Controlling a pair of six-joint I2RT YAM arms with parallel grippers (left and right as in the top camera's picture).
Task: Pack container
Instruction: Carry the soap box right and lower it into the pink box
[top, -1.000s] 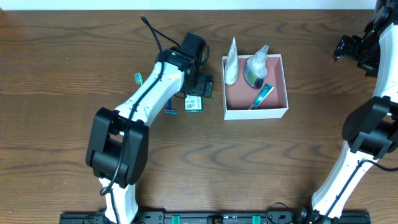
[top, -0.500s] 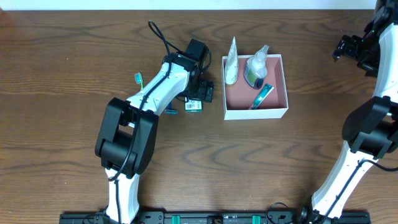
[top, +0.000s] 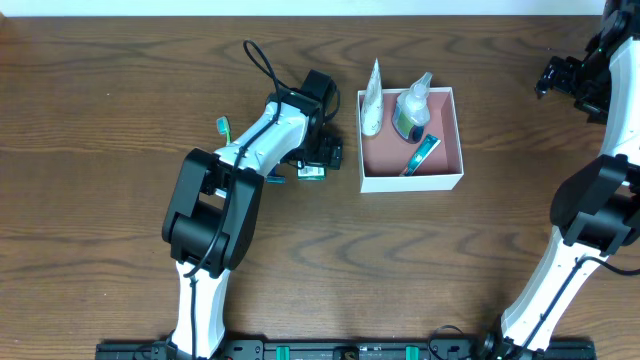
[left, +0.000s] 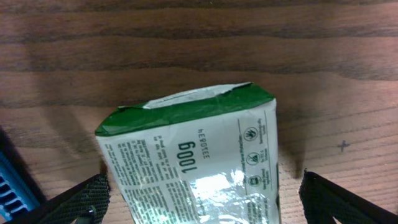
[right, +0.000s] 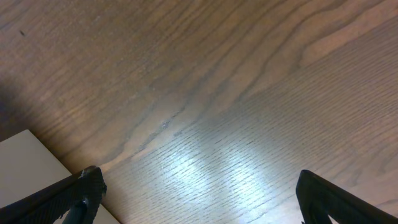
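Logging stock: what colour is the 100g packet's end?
Green; the packet shows best in the left wrist view.

You've got one clear read in the left wrist view: "100g" in bold dark print on the white face of the green-topped packet (left: 193, 155), upside down to you. Beside it are a smaller line of letters and some little symbols, too fine to read.

Wood table (top: 100, 250), white container (top: 412, 183), green-white packet (left: 193, 155), teal item (top: 222, 126)

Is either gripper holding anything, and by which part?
Nothing is held. Left gripper is open astride the green-and-white packet; right gripper is open and empty.
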